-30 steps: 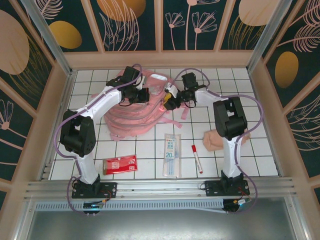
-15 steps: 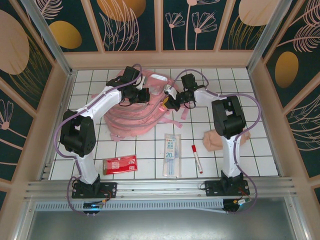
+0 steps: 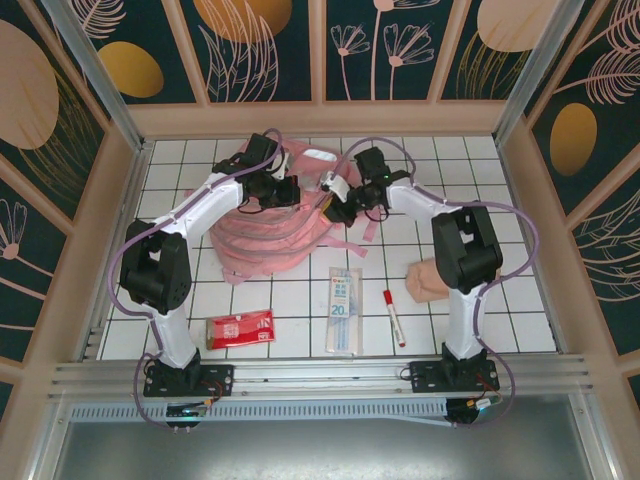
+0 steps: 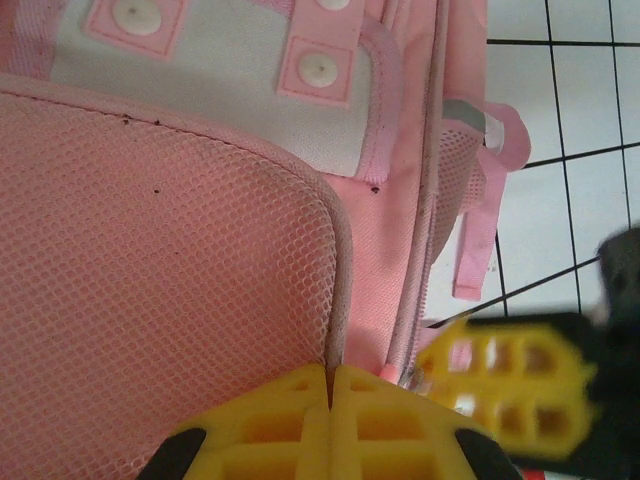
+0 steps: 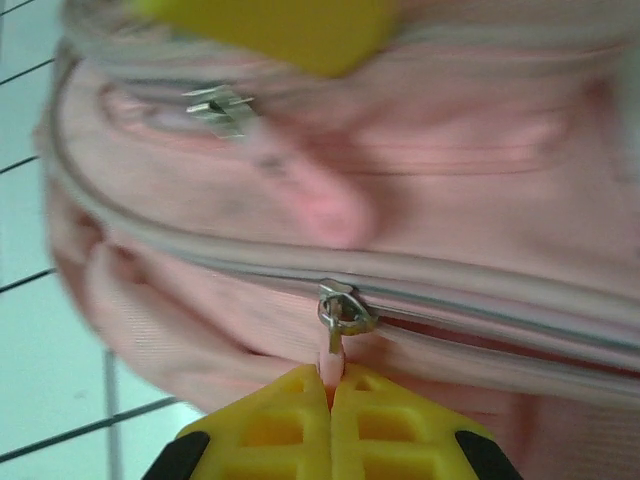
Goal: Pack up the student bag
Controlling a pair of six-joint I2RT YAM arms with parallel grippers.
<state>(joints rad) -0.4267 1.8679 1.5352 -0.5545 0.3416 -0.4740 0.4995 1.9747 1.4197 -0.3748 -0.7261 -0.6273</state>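
Note:
The student bag [image 3: 262, 238], pink with loose straps, lies on the tiles at the back. My left gripper [image 3: 283, 190] is over its top. In the left wrist view it [image 4: 329, 370] is shut on the piped edge of the bag's pink mesh panel [image 4: 170, 260]. My right gripper [image 3: 336, 203] is at the bag's right side. In the right wrist view it [image 5: 331, 380] is shut on the pink pull tab under the metal zip slider [image 5: 343, 310]. A dark slit of open zip runs right of the slider.
In front of the bag lie a red packet [image 3: 240, 328], a clear long packet [image 3: 343, 308], a red marker [image 3: 394, 317] and a beige-pink pouch [image 3: 428, 280]. Wooden walls close in the tiled floor on three sides.
My right gripper has closed on the zip pull and shifted a little toward the front along the bag. The left gripper has kept its hold.

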